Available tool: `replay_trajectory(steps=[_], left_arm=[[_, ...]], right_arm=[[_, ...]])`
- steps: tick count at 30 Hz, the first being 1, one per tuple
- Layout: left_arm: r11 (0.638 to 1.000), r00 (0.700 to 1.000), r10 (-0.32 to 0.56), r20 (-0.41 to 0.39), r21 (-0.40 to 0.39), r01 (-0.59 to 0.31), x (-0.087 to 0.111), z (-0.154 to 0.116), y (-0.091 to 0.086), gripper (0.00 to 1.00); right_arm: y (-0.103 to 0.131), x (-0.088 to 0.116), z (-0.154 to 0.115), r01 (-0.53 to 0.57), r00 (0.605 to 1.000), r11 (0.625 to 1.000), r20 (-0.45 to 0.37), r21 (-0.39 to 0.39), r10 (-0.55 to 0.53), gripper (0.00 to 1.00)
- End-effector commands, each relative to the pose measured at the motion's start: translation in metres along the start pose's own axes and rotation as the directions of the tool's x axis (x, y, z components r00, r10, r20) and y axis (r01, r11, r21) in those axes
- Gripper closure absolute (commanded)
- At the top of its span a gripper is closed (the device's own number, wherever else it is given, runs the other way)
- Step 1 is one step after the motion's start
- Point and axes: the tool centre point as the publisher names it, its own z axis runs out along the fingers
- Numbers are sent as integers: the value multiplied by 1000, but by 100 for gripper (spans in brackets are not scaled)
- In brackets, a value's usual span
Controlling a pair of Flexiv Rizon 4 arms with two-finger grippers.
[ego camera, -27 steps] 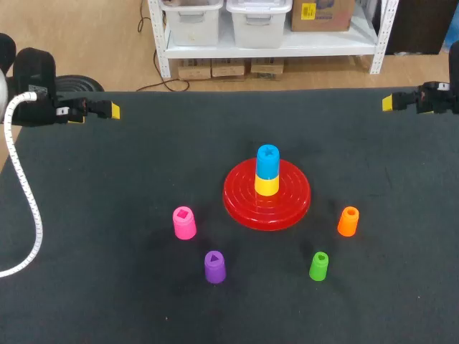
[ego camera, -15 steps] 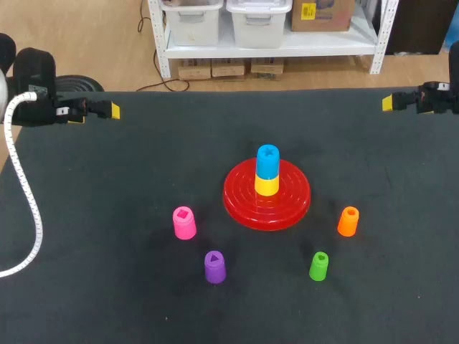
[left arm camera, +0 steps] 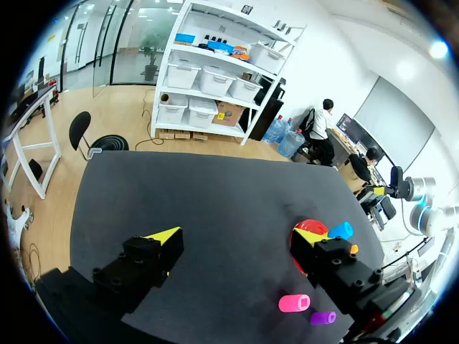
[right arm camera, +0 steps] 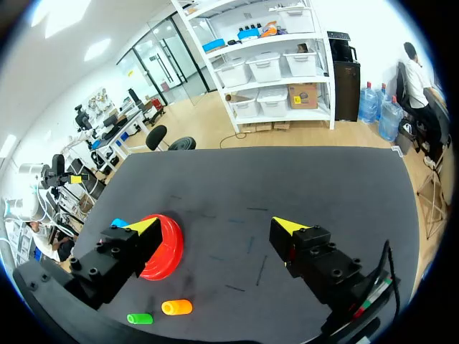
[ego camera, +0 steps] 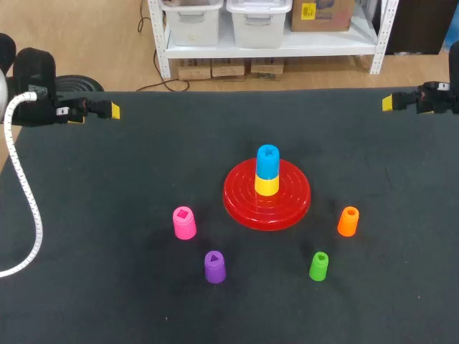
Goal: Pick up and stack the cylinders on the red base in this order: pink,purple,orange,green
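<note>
- Grippers hung at the far corners of the table: left gripper and right gripper, fingers spread wide, nothing held.
- Mid-table sat the red base, bearing a blue cylinder on a yellow cylinder.
- Near it, apart, stood the pink cylinder, purple cylinder, green cylinder and orange cylinder.

You get nothing readable here: no text, numbers or labels on the table, only shape marks on tops: square on the pink cylinder, triangle on the purple cylinder, star on the blue cylinder.
</note>
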Motion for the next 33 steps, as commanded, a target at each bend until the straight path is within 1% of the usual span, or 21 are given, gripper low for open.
replay_trajectory(steps=[1, 2, 3, 5, 7, 8, 10, 11, 12, 13, 14, 16, 17, 19, 21, 22, 23, 25, 26, 27, 33], left_arm=[[1000, 1000, -2, -5, -9, 2, -1, 0, -2, 0], [1000, 1000, -2, -5, -9, 2, -1, 0, -2, 0], [1000, 1000, 16, -16, -13, -16, -1, 0, -2, 0], [998, 998, 54, -22, 21, -54, -1, 1, -5, 0], [995, 994, 99, -39, 20, -98, -1, 2, -8, 0], [990, 989, 137, -58, 29, -135, 0, 3, -10, 0], [975, 973, 214, -85, 80, -208, 1, 5, -15, 0], [959, 957, 272, -97, 110, -261, 2, 5, -18, 0], [938, 933, 337, -125, 135, -320, 3, 6, -21, 0], [915, 914, 385, -128, 178, -361, 5, 7, -23, 0], [883, 890, 442, -112, 226, -411, 6, 5, -24, 0], [801, 811, 573, -120, 289, -524, 12, 3, -28, 0], [768, 783, 613, -107, 315, -558, 14, 1, -30, 0], [691, 715, 692, -102, 382, -614, 20, -1, -32, 0], [629, 675, 735, -69, 442, -639, 25, -4, -34, 0], [607, 649, 757, -71, 445, -659, 27, -5, -34, 0], [599, 636, 769, -67, 425, -679, 29, -4, -35, 0], [565, 605, 794, -57, 439, -699, 33, -4, -36, 0], [561, 601, 797, -52, 429, -708, 34, -4, -37, 0], [548, 592, 805, -37, 428, -719, 35, -5, -38, 0], [548, 592, 805, -37, 428, -719, 35, -5, -38, 0]], right_arm=[[1, 0, -1, 0, 1000, 1000, -1, 4, 0, 0], [1, 0, -1, 0, 1000, 1000, -1, 4, 0, 0], [1, 0, -1, 0, 1000, 1000, -1, 4, 0, 0], [1, 0, -1, 0, 1000, 1000, -1, 4, 0, 0], [1, 0, -1, 0, 1000, 1000, -1, 4, 0, 0], [1, 0, -1, 0, 1000, 1000, -1, 4, 0, 0], [1, 0, -1, 0, 1000, 1000, -1, 4, 0, 0], [1, 0, -1, 0, 1000, 1000, -1, 4, 0, 0], [1, 0, -1, 0, 1000, 1000, -1, 4, 0, 0], [1, 0, -1, 0, 1000, 1000, -1, 4, 0, 0], [1, 0, -1, 0, 1000, 1000, -1, 4, 0, 0], [1, 0, -1, 0, 1000, 1000, -1, 4, 0, 0], [1, 0, -1, 0, 1000, 1000, -1, 4, 0, 0], [1, 0, -1, 0, 1000, 1000, -1, 4, 0, 0], [1, 0, -1, 0, 1000, 1000, -1, 4, 0, 0], [1, 0, -1, 0, 1000, 1000, -1, 4, 0, 0], [1, 0, -1, 0, 1000, 1000, -1, 4, 0, 0], [1, 0, -1, 0, 1000, 1000, -1, 4, 0, 0], [1, 0, -1, 0, 1000, 1000, -1, 4, 0, 0], [1, 0, -1, 0, 1000, 1000, -1, 4, 0, 0], [1, 0, -1, 0, 1000, 1000, -1, 4, 0, 0]])
